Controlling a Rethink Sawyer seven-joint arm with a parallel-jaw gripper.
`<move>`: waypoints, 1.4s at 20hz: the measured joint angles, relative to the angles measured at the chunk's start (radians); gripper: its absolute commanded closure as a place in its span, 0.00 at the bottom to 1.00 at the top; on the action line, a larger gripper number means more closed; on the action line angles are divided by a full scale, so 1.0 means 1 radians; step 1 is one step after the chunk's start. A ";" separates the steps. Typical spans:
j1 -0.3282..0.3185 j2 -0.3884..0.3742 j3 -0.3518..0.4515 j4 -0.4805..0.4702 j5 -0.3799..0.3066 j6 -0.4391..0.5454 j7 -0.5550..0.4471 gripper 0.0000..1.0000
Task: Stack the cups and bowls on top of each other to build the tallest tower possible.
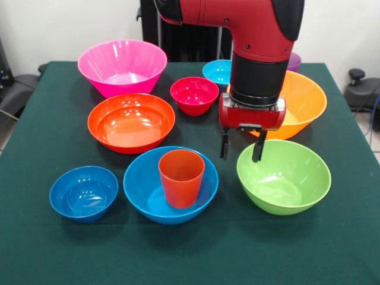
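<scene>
Hovering end effector (241,152), fingers apart, empty, beside lime green bowl (284,177); orange-red cup (181,177) upright in sky-blue bowl (171,185); seemingly no readable writing.

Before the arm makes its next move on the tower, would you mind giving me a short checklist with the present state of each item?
1. Gripper open and empty: ok, the fingers hang apart with nothing between them.
2. Orange-red cup upright inside the sky-blue bowl: ok.
3. Red-orange bowl free to pick: ok, it sits alone and upright on the table.
4. Orange bowl reachable: cannot tell, the arm hides much of it.
5. Purple cup state: cannot tell, only a sliver shows behind the arm.
6. Gripper clear of the lime green bowl: cannot tell from one view.
</scene>
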 measured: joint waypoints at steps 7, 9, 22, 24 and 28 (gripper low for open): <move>-0.001 0.026 0.001 0.001 0.000 -0.029 0.000 0.00; -0.001 0.031 0.001 0.002 0.000 -0.032 0.000 0.00; 0.000 0.032 0.005 0.001 0.005 -0.045 0.000 1.00; -0.001 0.030 0.005 0.001 0.005 -0.050 0.000 1.00; -0.001 0.026 0.005 0.001 0.006 -0.062 0.000 1.00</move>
